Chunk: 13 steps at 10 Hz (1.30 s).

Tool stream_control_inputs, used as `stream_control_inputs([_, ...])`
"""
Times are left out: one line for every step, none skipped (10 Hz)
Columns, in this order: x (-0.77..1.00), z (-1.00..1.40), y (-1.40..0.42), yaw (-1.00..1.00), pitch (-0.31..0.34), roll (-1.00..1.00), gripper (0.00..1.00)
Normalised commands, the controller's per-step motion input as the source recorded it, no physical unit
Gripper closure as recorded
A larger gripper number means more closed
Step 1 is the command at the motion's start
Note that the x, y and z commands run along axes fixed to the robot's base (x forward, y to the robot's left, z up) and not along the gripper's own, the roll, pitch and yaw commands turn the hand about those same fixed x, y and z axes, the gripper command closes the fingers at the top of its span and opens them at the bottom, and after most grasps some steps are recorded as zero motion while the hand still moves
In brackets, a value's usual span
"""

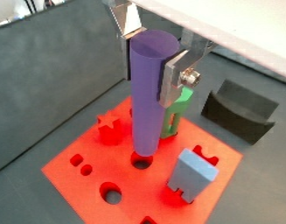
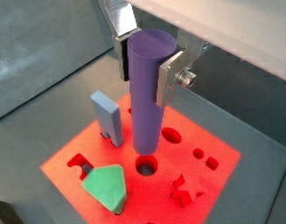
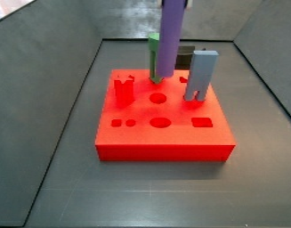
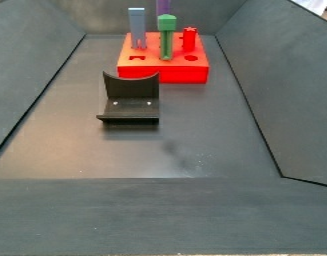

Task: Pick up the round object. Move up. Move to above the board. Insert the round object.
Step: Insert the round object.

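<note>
Gripper (image 1: 153, 52), at upper centre of both wrist views, is clamped on the round object (image 1: 148, 96), whose lower end hovers above a round hole in the board (image 1: 80, 179). Picking up, lifting and carrying over look finished; I judge the insertion not yet begun, and release is left. Nearest in a side view lies the fixture (image 4: 130, 98), mid-left. Beyond, upper centre, the board carries a grey-blue peg, a green peg and a red star peg standing in holes; other holes are empty.
</note>
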Motion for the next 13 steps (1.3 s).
stream_control_inputs([-0.11, -0.45, 0.00, 0.00, -0.121, 0.00, 1.00])
stream_control_inputs([-0.09, -0.44, 0.00, 0.00, -0.120, 0.00, 1.00])
stream_control_inputs([0.00, -0.42, 0.00, 0.00, -0.103, 0.00, 1.00])
stream_control_inputs([0.00, -0.41, 0.00, 0.00, -0.094, 0.00, 1.00])
stream_control_inputs([0.00, -0.41, 0.03, 0.00, -0.094, 0.01, 1.00])
stream_control_inputs([0.00, -0.35, 0.05, 0.00, -0.074, 0.01, 1.00])
stream_control_inputs([-0.07, -0.29, 0.14, 0.00, -0.080, 0.00, 1.00])
stream_control_inputs([-0.08, -0.27, 0.20, 0.00, -0.067, 0.00, 1.00])
stream_control_inputs([-0.05, -0.25, 0.21, 0.00, -0.060, 0.00, 1.00])
stream_control_inputs([-0.01, -0.23, 0.17, 0.00, -0.064, -0.02, 1.00])
stream_control_inputs([0.00, -0.23, 0.07, 0.00, -0.066, -0.03, 1.00])
stream_control_inputs([0.00, -0.25, 0.00, 0.00, -0.089, -0.01, 1.00])
stream_control_inputs([-0.02, -0.33, 0.00, 0.00, -0.111, 0.00, 1.00])
